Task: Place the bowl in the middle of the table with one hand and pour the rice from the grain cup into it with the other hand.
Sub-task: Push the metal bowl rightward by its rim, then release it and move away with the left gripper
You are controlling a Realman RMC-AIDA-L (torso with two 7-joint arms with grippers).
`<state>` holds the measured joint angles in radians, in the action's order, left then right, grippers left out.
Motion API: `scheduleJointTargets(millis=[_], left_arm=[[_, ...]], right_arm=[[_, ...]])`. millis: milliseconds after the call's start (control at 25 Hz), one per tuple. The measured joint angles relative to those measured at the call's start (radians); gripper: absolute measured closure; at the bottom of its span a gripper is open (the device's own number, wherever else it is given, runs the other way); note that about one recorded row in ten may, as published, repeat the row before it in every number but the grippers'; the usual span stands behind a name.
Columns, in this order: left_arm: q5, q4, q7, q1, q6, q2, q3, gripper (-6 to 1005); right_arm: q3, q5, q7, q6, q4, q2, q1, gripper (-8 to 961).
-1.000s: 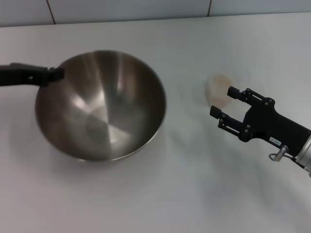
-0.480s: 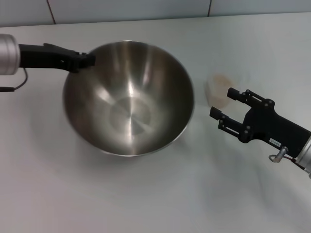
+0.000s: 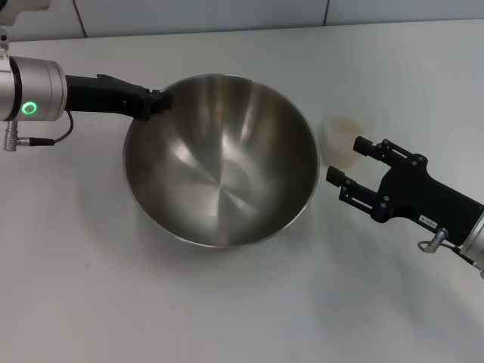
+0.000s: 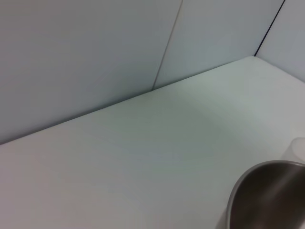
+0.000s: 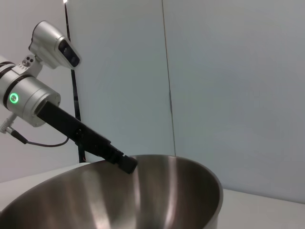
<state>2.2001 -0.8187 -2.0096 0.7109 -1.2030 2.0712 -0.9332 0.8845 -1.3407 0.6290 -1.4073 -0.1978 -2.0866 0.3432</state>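
Note:
The large steel bowl is near the middle of the white table in the head view, slightly tilted. My left gripper reaches in from the left and is shut on the bowl's far-left rim. The same grip shows in the right wrist view, where the left gripper clamps the bowl. The clear grain cup stands just right of the bowl, with pale pinkish rice inside. My right gripper sits open right beside the cup, its fingers pointing at it without holding it.
A pale tiled wall runs along the table's far edge. The left wrist view shows bare tabletop, the wall, the bowl's rim and a sliver of the cup.
My left gripper has carried the bowl rightward from the table's left side toward the middle, close to the cup. The right gripper and the cup have not moved.

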Motion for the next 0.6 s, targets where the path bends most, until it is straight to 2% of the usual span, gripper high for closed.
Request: scheduleJointTargets(millis=[240, 600], left_arm=[[-0.001, 0.047, 0.044, 0.004, 0.050, 0.000, -0.004, 903], [-0.003, 0.054, 0.071, -0.001, 0.086, -0.002, -0.004, 879]], right_arm=[[0.001, 0.000, 0.000, 0.003, 0.000, 0.000, 0.006, 249], [0.001, 0.000, 0.000, 0.004, 0.000, 0.000, 0.010, 250]])
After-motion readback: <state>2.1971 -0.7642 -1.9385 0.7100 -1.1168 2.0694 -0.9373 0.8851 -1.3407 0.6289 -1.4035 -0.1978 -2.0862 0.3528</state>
